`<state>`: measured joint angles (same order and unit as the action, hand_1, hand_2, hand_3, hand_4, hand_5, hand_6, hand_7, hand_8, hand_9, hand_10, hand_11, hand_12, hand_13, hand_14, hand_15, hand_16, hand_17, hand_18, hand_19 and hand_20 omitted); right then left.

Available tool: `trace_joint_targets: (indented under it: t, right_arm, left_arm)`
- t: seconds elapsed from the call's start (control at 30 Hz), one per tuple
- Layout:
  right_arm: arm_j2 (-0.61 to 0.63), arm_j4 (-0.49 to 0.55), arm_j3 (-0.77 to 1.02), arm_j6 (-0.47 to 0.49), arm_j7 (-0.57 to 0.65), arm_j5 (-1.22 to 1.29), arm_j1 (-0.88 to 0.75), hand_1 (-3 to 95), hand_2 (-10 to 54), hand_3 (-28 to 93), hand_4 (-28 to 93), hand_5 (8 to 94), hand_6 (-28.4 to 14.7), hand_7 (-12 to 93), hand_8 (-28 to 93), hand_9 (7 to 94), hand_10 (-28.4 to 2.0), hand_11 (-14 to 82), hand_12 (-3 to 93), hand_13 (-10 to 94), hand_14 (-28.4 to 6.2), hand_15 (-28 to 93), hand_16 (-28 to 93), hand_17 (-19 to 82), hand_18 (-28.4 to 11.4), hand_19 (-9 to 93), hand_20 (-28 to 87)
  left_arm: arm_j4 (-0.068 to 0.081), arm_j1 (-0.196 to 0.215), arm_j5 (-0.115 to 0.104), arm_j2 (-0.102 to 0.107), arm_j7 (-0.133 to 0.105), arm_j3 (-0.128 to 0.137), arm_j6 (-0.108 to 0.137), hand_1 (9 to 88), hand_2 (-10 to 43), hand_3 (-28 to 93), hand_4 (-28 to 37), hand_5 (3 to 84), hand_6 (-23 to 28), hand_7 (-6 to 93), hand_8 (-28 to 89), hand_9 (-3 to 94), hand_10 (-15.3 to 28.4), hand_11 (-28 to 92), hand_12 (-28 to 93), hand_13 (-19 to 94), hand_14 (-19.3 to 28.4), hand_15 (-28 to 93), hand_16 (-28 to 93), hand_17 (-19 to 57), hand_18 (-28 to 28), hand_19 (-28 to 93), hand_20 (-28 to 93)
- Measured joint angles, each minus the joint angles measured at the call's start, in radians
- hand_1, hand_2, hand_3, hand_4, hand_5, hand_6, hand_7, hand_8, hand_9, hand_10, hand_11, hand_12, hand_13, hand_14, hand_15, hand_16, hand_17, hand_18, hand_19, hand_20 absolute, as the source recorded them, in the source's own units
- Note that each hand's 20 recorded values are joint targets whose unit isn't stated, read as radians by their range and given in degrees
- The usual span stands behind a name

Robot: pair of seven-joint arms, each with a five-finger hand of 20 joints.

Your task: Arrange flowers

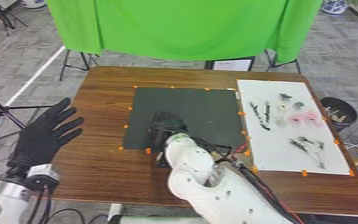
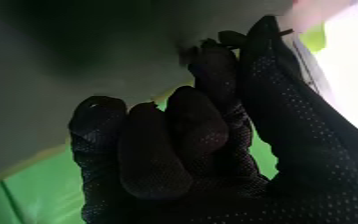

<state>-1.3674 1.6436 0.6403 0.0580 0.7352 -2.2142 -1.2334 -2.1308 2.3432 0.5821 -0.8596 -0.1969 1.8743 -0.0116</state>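
As the right robot hand [image 1: 166, 123] pinches a small dark sprig [image 2: 232, 38] at its fingertips, over the dark mat [image 1: 213, 107], we look to be placing a stem; next, likely, a careful settle and release. Pink flowers [image 1: 310, 116] lie close together, rightward on the white sheet [image 1: 276, 89]. The left robot hand [image 1: 42, 138]? Fingers spread.

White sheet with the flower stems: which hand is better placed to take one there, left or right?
Right, I would judge. The white sheet lies on the robot's right, and the right hand is at the dark mat beside it. The left hand is off by the table's left edge.
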Motion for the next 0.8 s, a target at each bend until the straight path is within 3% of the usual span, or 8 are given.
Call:
trace_joint_targets:
  t: [0.8]
  right_arm:
    - [-0.046, -0.052, -0.022, -0.083, 0.006, -0.023, -0.017, 28.3, -5.2, 93, -4, 62.5, 0.1, 66, 28, 77.2, -8.2, 68.0, 66.4, 75, -8.7, 90, 39, 37, -21.2, 93, 46]
  left_arm:
    - [0.046, -0.104, -0.002, 0.044, 0.046, -0.069, -0.028, 23.3, -5.6, 70, -28.3, 24.4, 3.6, 16.1, -10, 20.6, 10.5, 13, 18, 16, 15.2, 26, 1, -10.8, 18.9, 32, 9]
